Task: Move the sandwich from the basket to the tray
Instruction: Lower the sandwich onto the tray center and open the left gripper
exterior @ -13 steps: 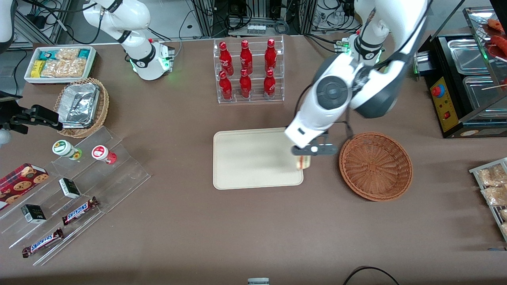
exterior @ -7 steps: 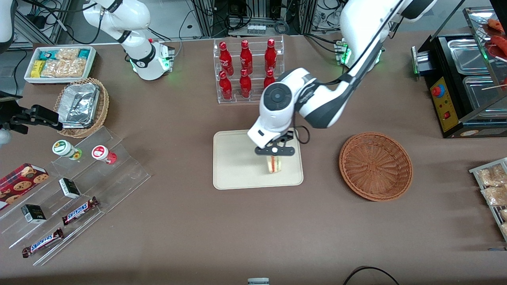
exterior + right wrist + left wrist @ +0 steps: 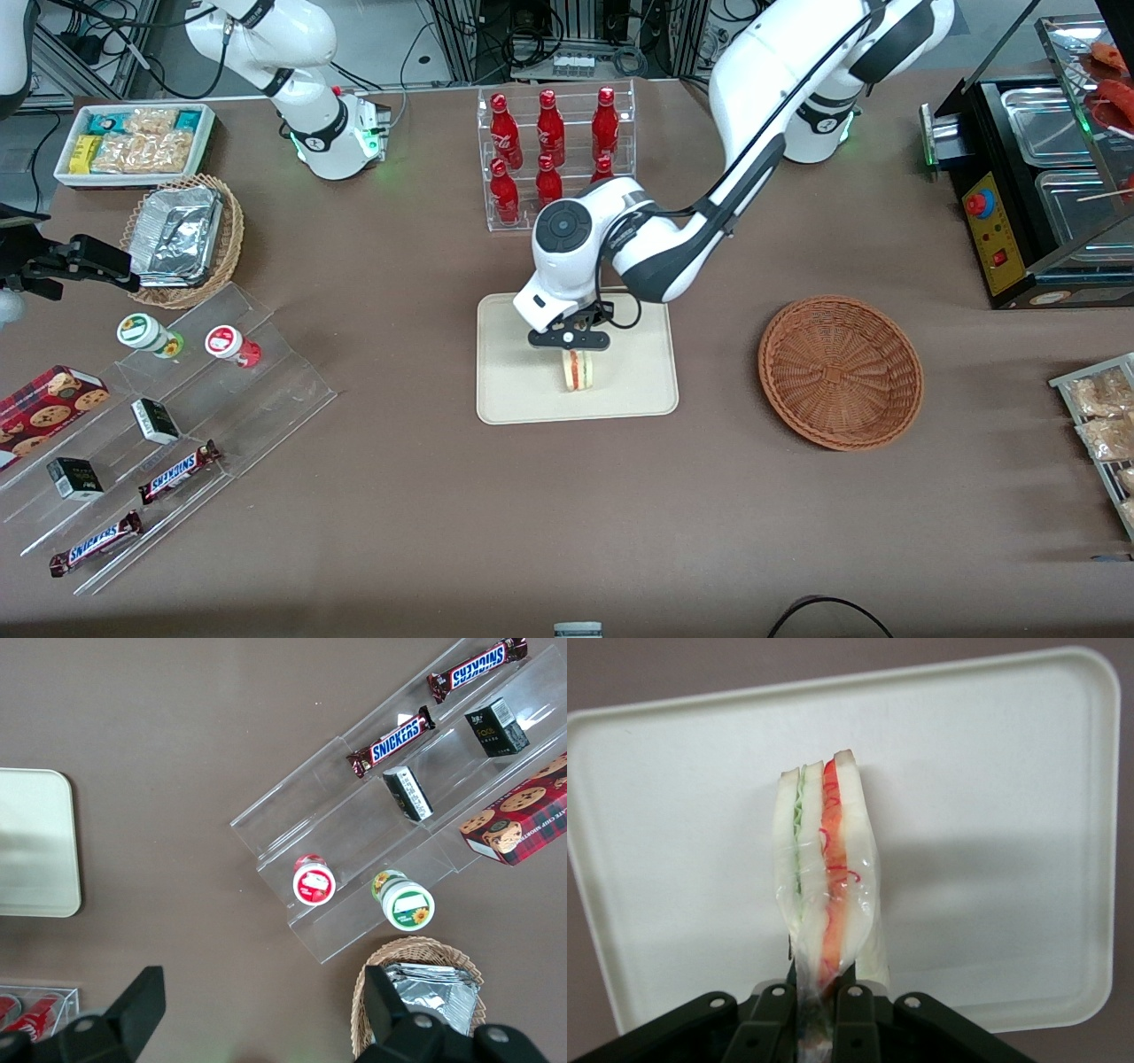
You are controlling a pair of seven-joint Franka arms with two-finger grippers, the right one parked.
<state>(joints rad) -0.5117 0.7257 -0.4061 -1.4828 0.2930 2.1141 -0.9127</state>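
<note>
- We see the gripper [image 3: 822, 1014] pinching the sandwich [image 3: 827, 877] above the tray [image 3: 992, 815].
- Its white bread hides green and red layers under shiny wrap.

The tool [image 3: 576, 353] grips the sandwich [image 3: 580, 369] over the tray [image 3: 514, 390]; bottle rack [image 3: 554, 159] stands farther back; basket [image 3: 840, 372] well apart.

We see the sandwich [image 3: 580, 370] [image 3: 827, 877], a plastic-wrapped wedge with green and red-orange filling, pinched by one end in our gripper [image 3: 569, 347] [image 3: 822, 1010], standing on edge. Directly under it lies the flat cream tray [image 3: 523, 390] [image 3: 992, 815]. The round reddish-brown wicker basket [image 3: 840, 372] sits well apart from our gripper.
</note>
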